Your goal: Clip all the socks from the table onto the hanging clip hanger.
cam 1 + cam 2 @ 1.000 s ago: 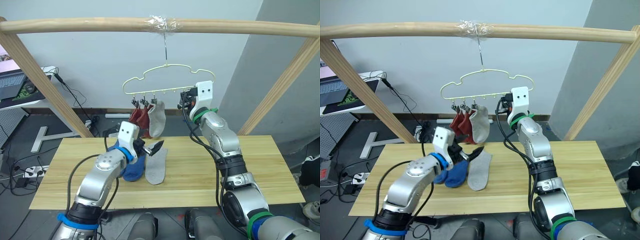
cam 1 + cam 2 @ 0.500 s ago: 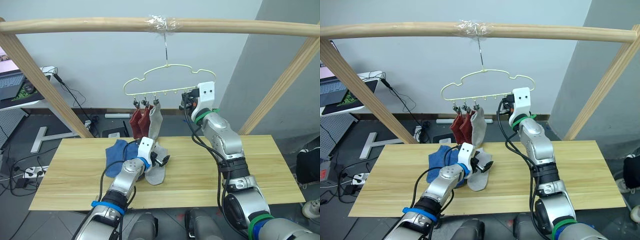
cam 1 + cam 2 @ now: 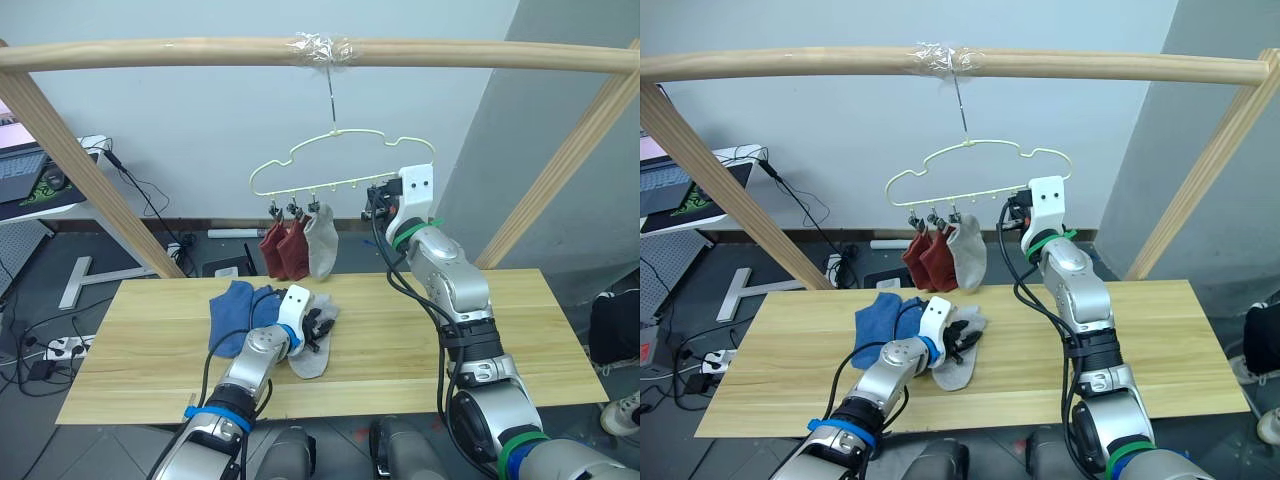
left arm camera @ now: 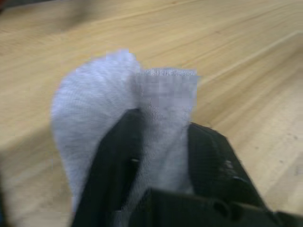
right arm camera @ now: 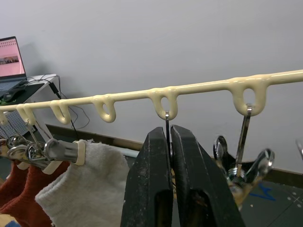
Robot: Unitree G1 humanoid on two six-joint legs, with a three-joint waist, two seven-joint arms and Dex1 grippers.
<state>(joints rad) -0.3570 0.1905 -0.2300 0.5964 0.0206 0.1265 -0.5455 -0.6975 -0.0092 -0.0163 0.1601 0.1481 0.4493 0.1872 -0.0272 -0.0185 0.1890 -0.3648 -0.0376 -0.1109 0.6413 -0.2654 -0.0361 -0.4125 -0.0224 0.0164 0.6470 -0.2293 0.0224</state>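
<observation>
Since a second ago the left gripper (image 3: 965, 340) has dropped from above the socks to the table (image 3: 1160, 340), and its two black fingers (image 4: 113, 156) are now closing on the cuff end of the loose grey sock (image 4: 118, 109), the fabric bunched up between them. That grey sock (image 3: 958, 365) lies on the planks under and just in front of the gripper, and the two blue socks (image 3: 885, 318) sit in a heap just beside it on the robot's left, touching its edge. Farther back and higher, the right gripper (image 3: 378, 195) holds at the bottom rail of the clip hanger (image 3: 330, 165), unmoved; in the right wrist view its fingers (image 5: 151, 179) are pressed together around the thin wire of the fourth clip (image 5: 166, 124). Left of that gripper, two brick-red socks (image 3: 285, 250) and one hung grey sock (image 3: 321, 245) dangle from the first three clips, the hanger's hook over the taped wooden pole (image 3: 320, 50).
</observation>
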